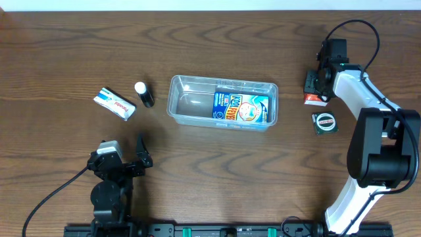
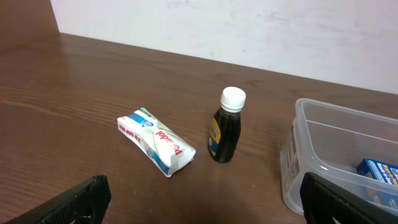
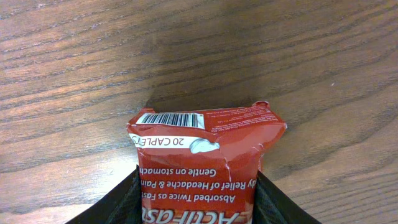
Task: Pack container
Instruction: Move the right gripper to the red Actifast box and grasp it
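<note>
The clear plastic container (image 1: 222, 100) sits mid-table with a blue box (image 1: 241, 107) lying in its right half; its left end also shows in the left wrist view (image 2: 311, 162). My right gripper (image 1: 318, 84) is at the far right, shut on a red packet (image 3: 205, 155) that sits between its fingers just above the wood. My left gripper (image 1: 125, 161) is open and empty near the front left edge. A white-and-blue packet (image 1: 114, 103) and a small dark bottle with a white cap (image 1: 143, 94) lie left of the container; both also show in the left wrist view, the packet (image 2: 155, 140) and the bottle (image 2: 226, 126).
A small dark green round-faced item (image 1: 324, 122) lies on the table near the right arm. The white right arm (image 1: 368, 125) runs along the right side. The table's back edge meets a white wall (image 2: 249, 31).
</note>
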`<state>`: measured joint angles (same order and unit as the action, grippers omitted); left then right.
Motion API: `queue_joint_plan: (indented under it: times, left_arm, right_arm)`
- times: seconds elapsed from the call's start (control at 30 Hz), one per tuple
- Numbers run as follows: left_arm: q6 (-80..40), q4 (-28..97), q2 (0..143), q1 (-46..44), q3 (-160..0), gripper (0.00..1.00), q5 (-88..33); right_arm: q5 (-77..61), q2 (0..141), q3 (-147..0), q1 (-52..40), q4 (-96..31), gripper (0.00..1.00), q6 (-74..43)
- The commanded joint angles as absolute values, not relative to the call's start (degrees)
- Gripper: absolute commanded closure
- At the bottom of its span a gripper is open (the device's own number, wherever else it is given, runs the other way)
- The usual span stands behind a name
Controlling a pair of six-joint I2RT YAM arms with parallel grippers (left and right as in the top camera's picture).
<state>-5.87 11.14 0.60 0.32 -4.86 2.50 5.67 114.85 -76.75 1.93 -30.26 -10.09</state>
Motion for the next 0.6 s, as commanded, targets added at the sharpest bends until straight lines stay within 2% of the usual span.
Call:
queue_joint_plan:
  times: [0.0, 0.23, 0.57]
  left_arm:
    - [-5.1, 13.2, 0.3, 0.6, -4.0, 0.02, 2.0]
    - [-5.1, 13.2, 0.3, 0.6, -4.0, 0.02, 2.0]
    - [-5.1, 13.2, 0.3, 0.6, -4.0, 0.02, 2.0]
  right_arm:
    - [4.1, 112.5, -76.1, 2.2, -31.1, 0.53, -10.7]
    - [-3.4, 101.6, -76.1, 2.2, -33.5, 0.52, -10.7]
    - [-32.4, 89.0, -76.1, -0.3, -33.1, 0.53, -14.1]
